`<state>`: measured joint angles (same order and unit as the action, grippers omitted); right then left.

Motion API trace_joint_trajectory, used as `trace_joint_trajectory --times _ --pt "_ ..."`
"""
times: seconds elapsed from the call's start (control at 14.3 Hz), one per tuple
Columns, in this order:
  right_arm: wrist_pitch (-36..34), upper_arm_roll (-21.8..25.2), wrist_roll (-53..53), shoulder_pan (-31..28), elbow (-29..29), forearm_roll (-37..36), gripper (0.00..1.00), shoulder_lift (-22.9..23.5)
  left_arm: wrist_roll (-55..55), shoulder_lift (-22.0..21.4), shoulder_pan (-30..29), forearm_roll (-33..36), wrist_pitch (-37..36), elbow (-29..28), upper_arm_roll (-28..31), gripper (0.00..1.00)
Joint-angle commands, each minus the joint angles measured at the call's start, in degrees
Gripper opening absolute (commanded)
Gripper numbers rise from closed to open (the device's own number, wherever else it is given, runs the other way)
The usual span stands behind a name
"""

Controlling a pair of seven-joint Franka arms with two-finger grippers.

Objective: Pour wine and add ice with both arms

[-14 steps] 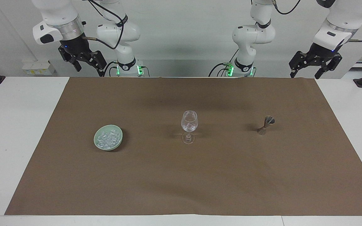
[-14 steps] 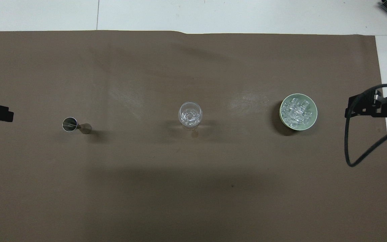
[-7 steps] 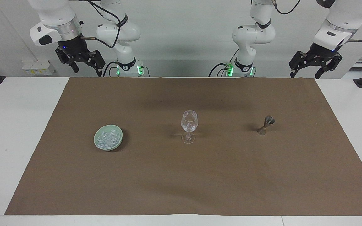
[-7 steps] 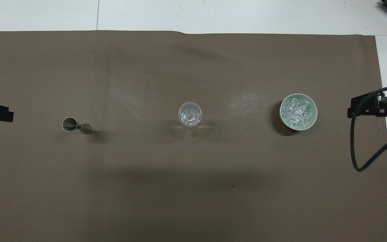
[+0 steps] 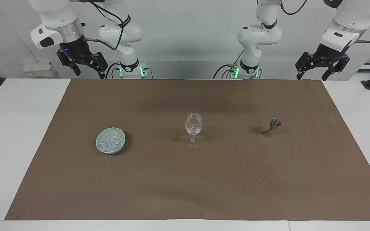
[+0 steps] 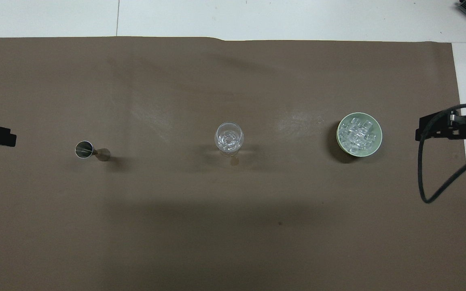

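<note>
Now: bowl (image 5: 99, 145) holds ice (image 5: 110, 141) | glass (image 5: 193, 124) upright

On the brown paper (image 6: 233, 226) covering the white tabletop (image 6: 297, 18), three things stand in a row, well apart. A small metal measuring cup (image 6: 91, 150) sits toward the left arm's end, a clear wine glass (image 6: 229, 139) in the middle, and a green bowl (image 6: 377, 139) heaped with ice (image 6: 357, 134) toward the right arm's end.
</note>
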<state>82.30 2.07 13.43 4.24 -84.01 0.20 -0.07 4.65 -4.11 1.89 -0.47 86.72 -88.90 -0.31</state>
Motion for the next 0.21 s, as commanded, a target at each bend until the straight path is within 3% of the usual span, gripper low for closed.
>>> trace_joint_trajectory --times 0.0,0.14 --pt "1.5 0.0 -0.9 -0.2 -2.1 0.9 1.00 -1.5 1.0 -1.2 -0.7 1.1 -0.2 -0.9 -0.3 1.00" --pt "1.5 0.0 -0.2 -0.2 -2.5 0.9 1.00 -1.6 1.0 -1.2 -0.6 1.1 -0.2 -0.9 -0.3 1.00"
